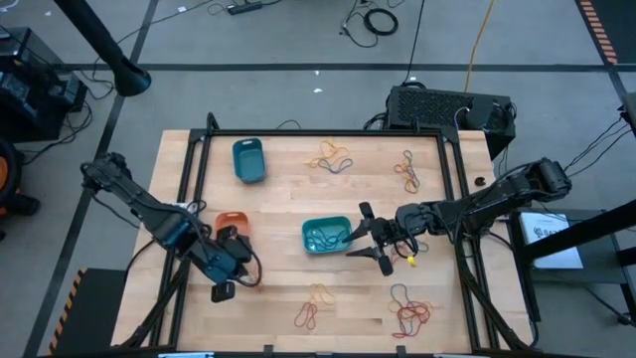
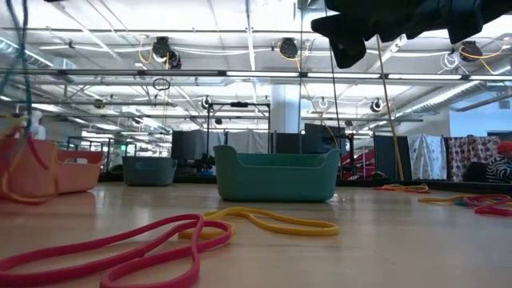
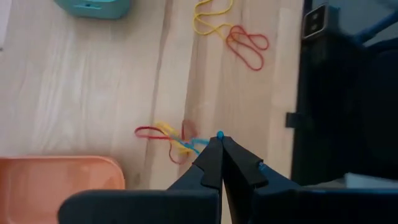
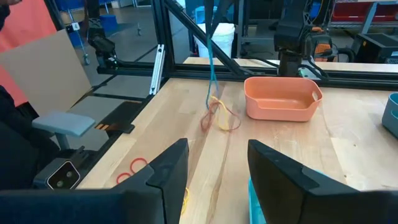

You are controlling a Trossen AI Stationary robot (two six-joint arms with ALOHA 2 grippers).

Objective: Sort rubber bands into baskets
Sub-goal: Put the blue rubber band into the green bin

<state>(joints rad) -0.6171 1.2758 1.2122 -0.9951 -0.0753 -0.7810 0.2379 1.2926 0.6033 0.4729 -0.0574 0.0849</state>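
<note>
Three shallow baskets sit upright and well apart: orange basket, teal-green basket with bands inside, darker blue basket. Tangled rubber bands in red, yellow and blue lie scattered in clusters around them.

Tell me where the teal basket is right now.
In the high view the teal basket sits near the table's middle, beside the open right gripper, with the orange basket off to its left.

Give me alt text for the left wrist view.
The left gripper, shut, pinches a blue rubber band tangled with red and yellow ones above the wooden table. The orange basket sits beside it, with a teal basket farther off.
</note>
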